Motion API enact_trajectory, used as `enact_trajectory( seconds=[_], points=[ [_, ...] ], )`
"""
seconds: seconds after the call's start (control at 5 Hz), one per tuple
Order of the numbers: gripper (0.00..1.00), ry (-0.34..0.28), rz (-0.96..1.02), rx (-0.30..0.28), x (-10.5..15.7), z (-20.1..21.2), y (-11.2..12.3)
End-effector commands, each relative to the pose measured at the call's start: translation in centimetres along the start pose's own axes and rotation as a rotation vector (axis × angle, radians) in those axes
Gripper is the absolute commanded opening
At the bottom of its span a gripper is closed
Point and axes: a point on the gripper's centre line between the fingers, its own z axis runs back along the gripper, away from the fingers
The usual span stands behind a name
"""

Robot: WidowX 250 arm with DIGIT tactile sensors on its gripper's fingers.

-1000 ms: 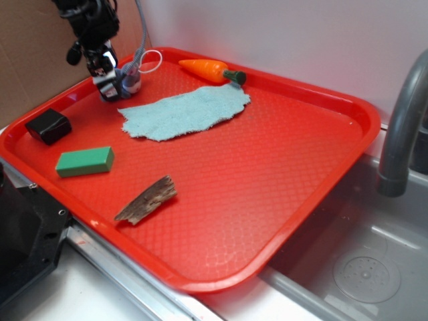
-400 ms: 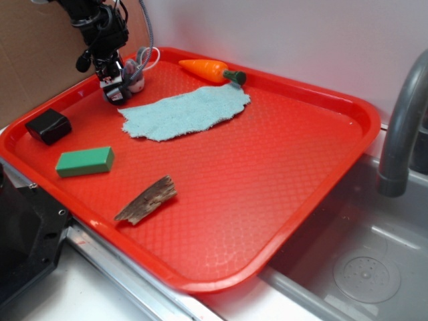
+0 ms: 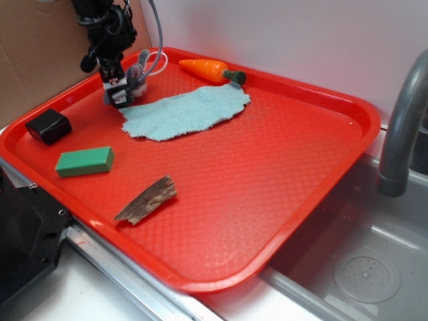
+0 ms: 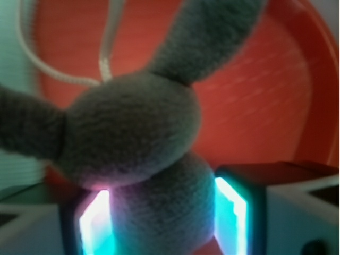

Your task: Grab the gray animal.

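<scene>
Since 1 second ago the gripper (image 3: 122, 91) is lowered slightly, pinching the gray animal (image 4: 143, 159) by its body, ears pointing away from the jaws.

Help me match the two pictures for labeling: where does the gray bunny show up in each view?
Exterior: gray bunny at upper left, in the claw near the tray's far corner.
Wrist: it fills the center, body between the lit fingers.
Shared landmark: red tray.
</scene>
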Motion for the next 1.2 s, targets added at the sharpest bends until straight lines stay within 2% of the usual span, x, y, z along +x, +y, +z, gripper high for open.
enact_trajectory(
  seconds=[0.0, 0.4, 0.6, 0.8, 1.0],
  points=[
    [0.00, -0.004, 0.371, -0.038, 1.5, 9.2, -2.6],
    [0.00, 0.007, 0.453, -0.147, 1.7, 16.0, -7.5],
    [0.00, 0.023, 0.484, -0.137, 2.1, 18.1, -10.0],
    [0.00, 0.013, 0.543, -0.132, 2.1, 18.4, -11.9],
    [0.00, 0.033, 0.567, -0.155, 1.7, 17.9, -11.2]
  ],
)
